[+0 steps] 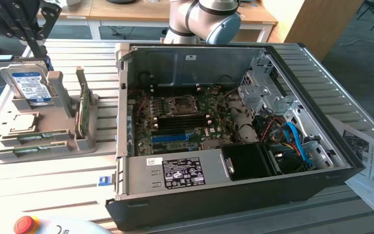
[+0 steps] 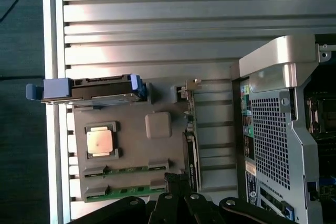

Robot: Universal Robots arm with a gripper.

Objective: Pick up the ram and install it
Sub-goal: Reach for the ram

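Above the parts tray [image 2: 131,150] on the slatted surface [image 2: 157,24], we see the claw [image 2: 177,178] pointing down, shut and empty; ram [image 2: 126,191] and its twin [image 2: 127,169] stand on edge in tray slots, near its tips.

A robotics lab: slatted metal bench [image 1: 50,187]; opened computer case [image 1: 239,202].

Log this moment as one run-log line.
jaws: shut, empty, over parts tray | ram: two sticks standing in tray, neither picked | PC case: open
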